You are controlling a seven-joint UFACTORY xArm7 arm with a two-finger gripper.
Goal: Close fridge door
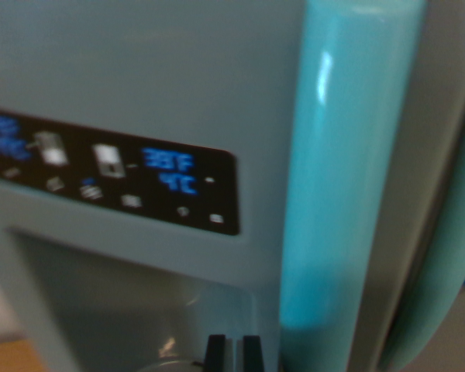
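Though blurred, handle (342,178) beside panel (112,172).

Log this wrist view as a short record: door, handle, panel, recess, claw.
view: wrist camera, close to the fridge front, blurred
door: pale blue-grey, fills most of the frame
handle: turquoise vertical bar, at the wrist view's right of the panel
panel: black strip with blue lit digits, too blurred to read surely
recess: dispenser cavity below the panel
claw: two dark fingertips at the bottom edge, close together, holding nothing visible
second door: turquoise edge at far right; whether it is ajar cannot be told
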